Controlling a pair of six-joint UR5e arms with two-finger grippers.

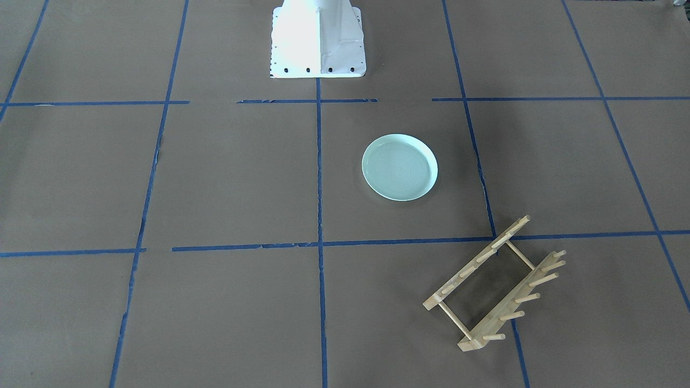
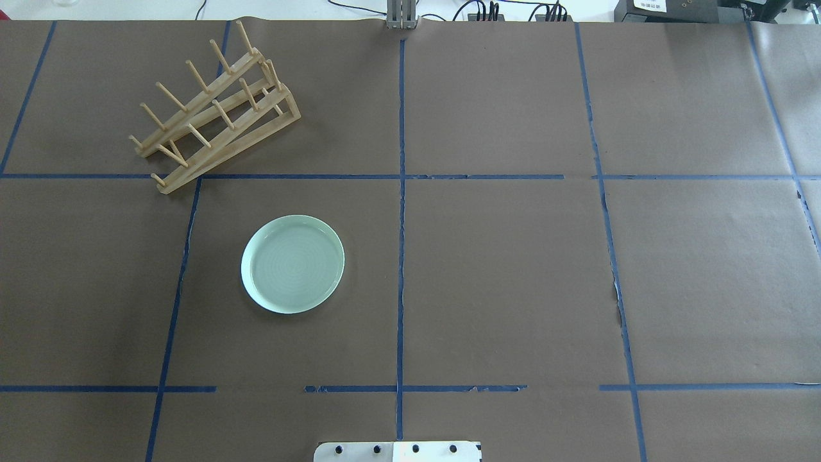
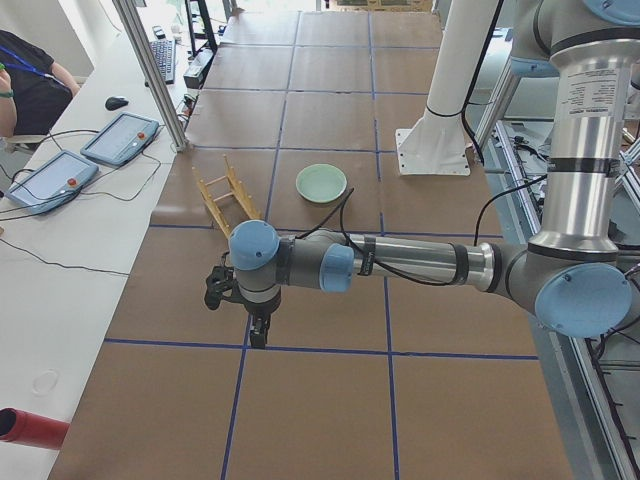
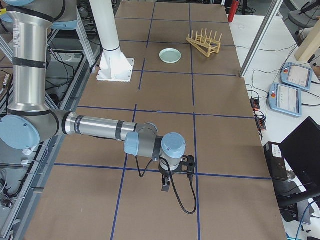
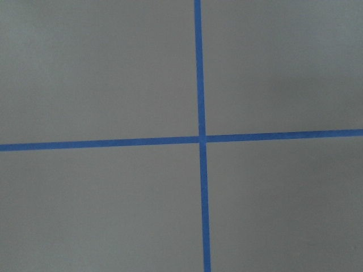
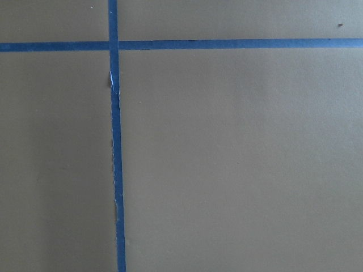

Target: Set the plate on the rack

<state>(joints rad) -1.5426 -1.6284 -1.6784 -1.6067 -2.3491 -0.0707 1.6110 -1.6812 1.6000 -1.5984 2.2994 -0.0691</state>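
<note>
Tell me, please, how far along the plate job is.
Nothing looks done: the plate lies flat, apart from the rack, whose pegs hold nothing. Nothing is in hand: the left gripper and right gripper hang over bare table, far from both. Remaining: grasp the plate and slot it.

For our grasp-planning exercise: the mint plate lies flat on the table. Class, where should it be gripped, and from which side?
Probably the raised rim of the plate, from straight above, pinching it inside and out: it lies flat on the table, leaving no gap beneath.
</note>
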